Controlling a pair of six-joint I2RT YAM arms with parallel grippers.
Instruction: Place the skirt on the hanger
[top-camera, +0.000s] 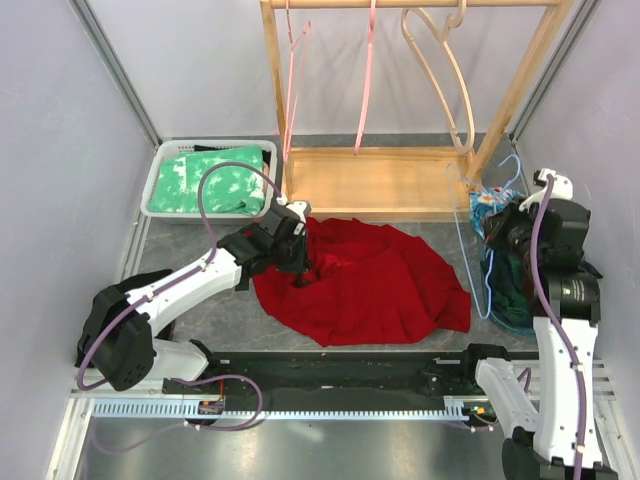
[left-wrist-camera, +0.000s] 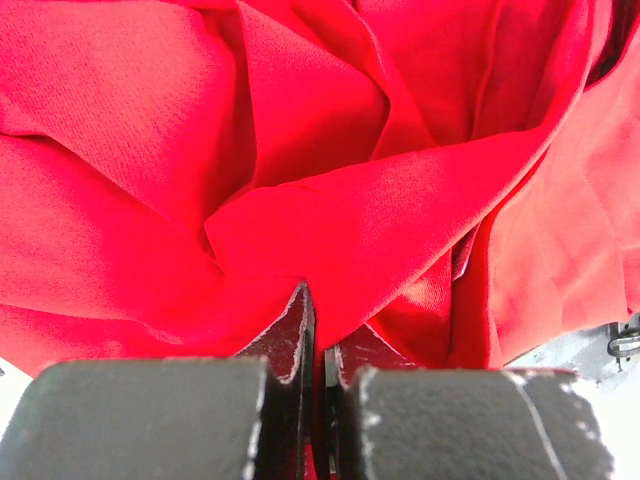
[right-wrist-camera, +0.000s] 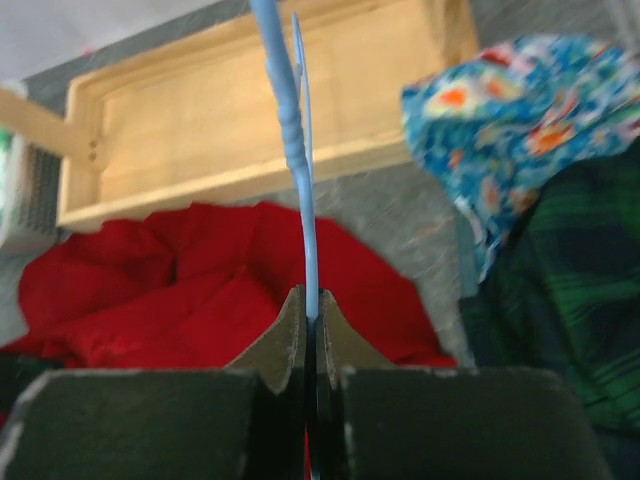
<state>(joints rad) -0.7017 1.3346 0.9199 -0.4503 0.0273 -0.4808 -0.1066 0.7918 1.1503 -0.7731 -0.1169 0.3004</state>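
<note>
Red skirt (left-wrist-camera: 330, 200) pinched in the left gripper (left-wrist-camera: 318, 325).

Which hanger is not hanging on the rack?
The light blue hanger, pinched by the right gripper; the pink hangers and cream hanger hang on the wooden rack.

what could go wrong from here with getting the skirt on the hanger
1. The left hand pinches just one small fold of the bunched red skirt, and no waist edge shows, so it may lift as a crumpled lump.
2. The right hand holds the thin blue hanger only at its fingertips; it could twist or slip.
3. The hanger hangs close to the floral cloth and might snag it.
</note>
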